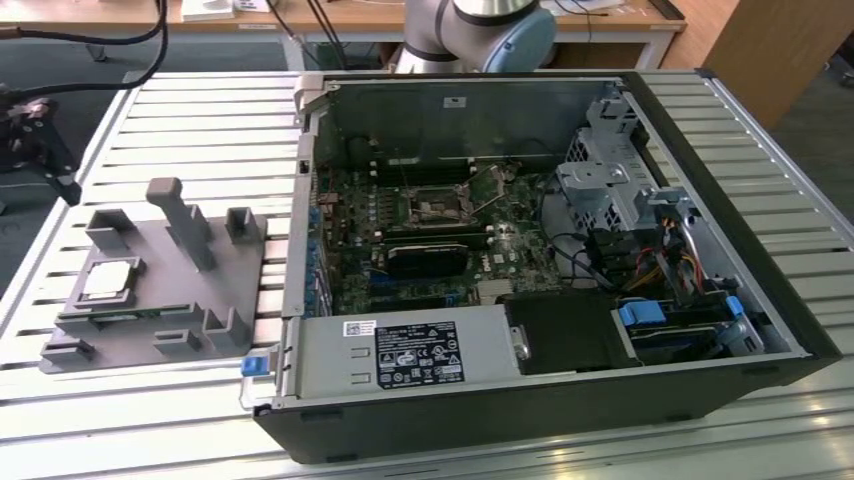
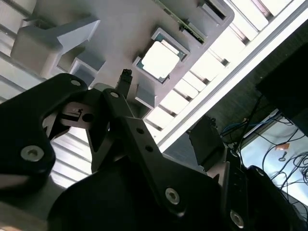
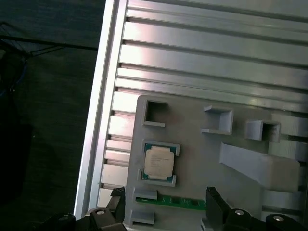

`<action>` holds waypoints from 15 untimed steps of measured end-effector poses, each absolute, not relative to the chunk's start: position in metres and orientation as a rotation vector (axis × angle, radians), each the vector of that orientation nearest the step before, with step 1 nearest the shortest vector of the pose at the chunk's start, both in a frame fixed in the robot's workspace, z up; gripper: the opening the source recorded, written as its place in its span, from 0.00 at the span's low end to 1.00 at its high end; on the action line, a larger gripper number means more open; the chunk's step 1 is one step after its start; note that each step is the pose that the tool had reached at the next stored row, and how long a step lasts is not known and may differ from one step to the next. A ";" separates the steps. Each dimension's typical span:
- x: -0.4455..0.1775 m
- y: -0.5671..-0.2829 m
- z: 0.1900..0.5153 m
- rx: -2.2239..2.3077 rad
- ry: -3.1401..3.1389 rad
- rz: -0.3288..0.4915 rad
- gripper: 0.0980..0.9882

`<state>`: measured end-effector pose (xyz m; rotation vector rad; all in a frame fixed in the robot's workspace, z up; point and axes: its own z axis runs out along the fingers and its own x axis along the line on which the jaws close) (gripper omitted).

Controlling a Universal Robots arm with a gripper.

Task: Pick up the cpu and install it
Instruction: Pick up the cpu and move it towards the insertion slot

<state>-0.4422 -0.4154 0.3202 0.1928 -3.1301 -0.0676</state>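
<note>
Gripper [image 3: 165, 201], black, two-fingered: fingers [image 3: 213, 204] stand apart with nothing between them. It hangs above the grey moulded plastic fixture tray [image 3: 202, 144], clear of it as far as I can judge.

Just beyond the fingertips in the first wrist view is a long green memory stick [image 3: 180, 202] in its slot. Its long axis runs parallel to the line from one fingertip to the other.

Next beyond that is the cpu [image 3: 159, 162], a small flat square chip with a silvery metal top and thin green rim. It is seated flat in its square pocket, untouched. It sits in line with the middle of the finger gap, edges square to the stick. Being square, it has no long axis to favour.

Judgement: the cpu lies forward of the fingertips, past the stick, and lower.

Exterior view: tray and cpu [image 1: 107, 280] rest on the slatted aluminium table [image 1: 200, 110], at 9 o'clock from the open black computer case [image 1: 534, 420]. The black square motherboard socket [image 1: 438, 208] is well apart, between 2 and 3 o'clock from the cpu.
</note>
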 end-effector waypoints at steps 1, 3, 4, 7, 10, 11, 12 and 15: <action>-0.442 -0.415 0.318 0.193 -3.130 -0.068 0.74; -0.443 -0.415 0.315 0.193 -3.130 -0.068 0.74; -0.444 -0.416 0.313 0.193 -3.130 -0.068 0.74; -0.445 -0.415 0.308 0.193 -3.130 -0.068 0.74; -0.446 -0.415 0.302 0.188 -3.131 -0.068 0.74; -0.446 -0.415 0.300 0.178 -3.131 -0.066 0.74; -0.447 -0.414 0.298 0.166 -3.132 -0.064 0.74; -0.447 -0.414 0.293 0.157 -3.133 -0.063 0.74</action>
